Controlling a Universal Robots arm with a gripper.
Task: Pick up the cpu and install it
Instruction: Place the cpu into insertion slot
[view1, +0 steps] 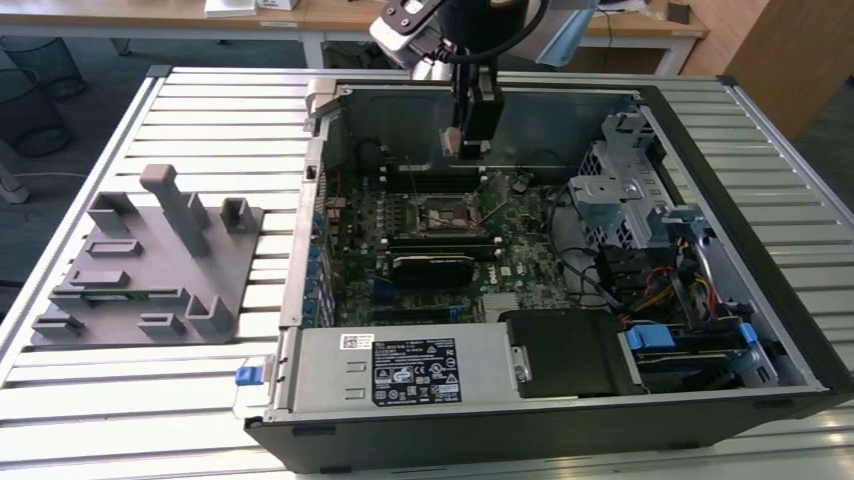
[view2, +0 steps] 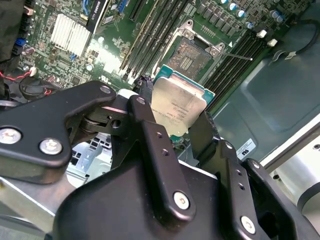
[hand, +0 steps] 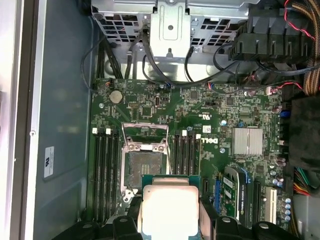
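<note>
Claw (view2: 174, 114) up close, clenched on the cpu (view2: 179, 100), chip lifted clear. Hangs above the slatted counter (view1: 200, 110), over the open computer case (view1: 534, 440), over the green motherboard (hand: 215, 125), near the open, bare socket (hand: 145, 167) — pickup done, seating in that socket not yet done.

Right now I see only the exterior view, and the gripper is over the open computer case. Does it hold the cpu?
Observer: Yes. In both wrist views the gripper is shut on the cpu, its fingers on two opposite edges.
Operator: Is the socket ready?
Observer: In the first wrist view the socket is uncovered and empty.
Operator: Does the cpu touch it?
Observer: No. In the second wrist view the cpu hangs apart from the socket, not seated.
</note>
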